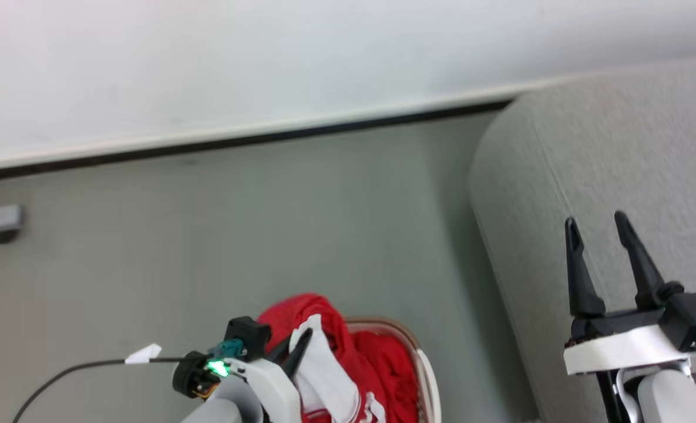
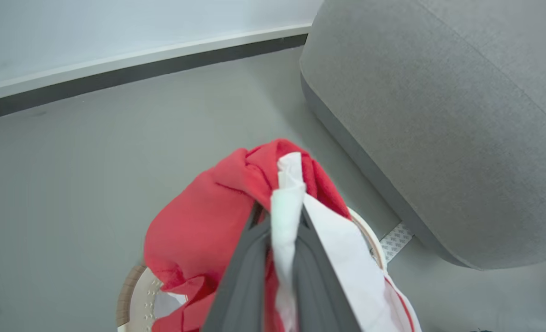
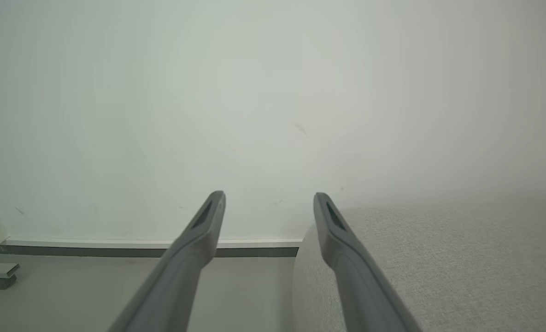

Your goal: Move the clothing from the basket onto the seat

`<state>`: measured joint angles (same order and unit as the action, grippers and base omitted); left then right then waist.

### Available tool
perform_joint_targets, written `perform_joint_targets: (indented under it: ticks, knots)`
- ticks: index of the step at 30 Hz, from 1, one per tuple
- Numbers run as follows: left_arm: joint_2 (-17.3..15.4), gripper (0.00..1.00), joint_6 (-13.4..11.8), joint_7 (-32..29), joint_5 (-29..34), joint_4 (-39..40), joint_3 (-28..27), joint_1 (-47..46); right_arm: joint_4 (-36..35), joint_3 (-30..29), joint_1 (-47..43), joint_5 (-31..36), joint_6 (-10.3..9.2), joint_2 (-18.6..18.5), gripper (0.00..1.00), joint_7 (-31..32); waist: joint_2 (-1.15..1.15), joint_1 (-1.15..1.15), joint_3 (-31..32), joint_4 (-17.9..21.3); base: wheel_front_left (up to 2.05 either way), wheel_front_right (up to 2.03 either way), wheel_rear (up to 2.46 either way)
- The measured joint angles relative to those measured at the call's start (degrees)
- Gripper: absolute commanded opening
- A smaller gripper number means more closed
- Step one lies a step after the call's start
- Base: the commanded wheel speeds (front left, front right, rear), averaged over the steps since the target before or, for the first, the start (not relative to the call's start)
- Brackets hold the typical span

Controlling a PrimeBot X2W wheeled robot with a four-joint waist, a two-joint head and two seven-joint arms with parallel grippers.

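The left gripper [image 2: 279, 214] is clenched on a bunch of the clothing [image 2: 199, 226], with red fabric and a white panel pinched between its fingers above the basket [image 2: 132, 295]. The rest of the red cloth hangs down into the basket, which stands on the grey floor [image 1: 236, 223]. The right gripper [image 1: 597, 226] is released, its fingers spread wide and holding nothing, over the seat [image 1: 629, 153] just beside the basket.

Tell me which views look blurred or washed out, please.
Head view: slightly smeared, the seat edge soft, a green lamp glaring. Left wrist view: the left gripper, shut on the clothing, is out of focus. Right wrist view: the wall is pale and hazy.
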<state>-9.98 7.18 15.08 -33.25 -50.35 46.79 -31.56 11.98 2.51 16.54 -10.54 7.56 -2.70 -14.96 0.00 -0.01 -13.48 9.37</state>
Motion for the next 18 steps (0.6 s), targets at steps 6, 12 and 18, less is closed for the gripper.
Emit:
perform_joint_targets:
  ticks: [6,12,18]
  knots:
    - [-1.8,0.0,-0.7,0.0,0.9,10.9,-4.4,3.2,1.0,0.8,-1.6,0.0,0.0,0.0,1.0,0.0,0.0,0.0,3.9,-3.1,0.0,0.0,0.0]
    - [-3.6,0.0,-1.9,0.0,1.7,23.1,-9.4,5.1,1.6,1.7,-2.6,-0.1,0.0,0.0,1.0,0.0,0.0,0.0,6.9,-4.8,0.0,0.0,0.0]
    - [-4.9,0.0,-3.2,-0.3,2.1,30.9,-11.5,4.5,2.2,3.6,-3.3,-2.7,0.0,0.0,1.0,0.0,0.0,0.0,9.6,-5.6,0.0,0.0,0.0]
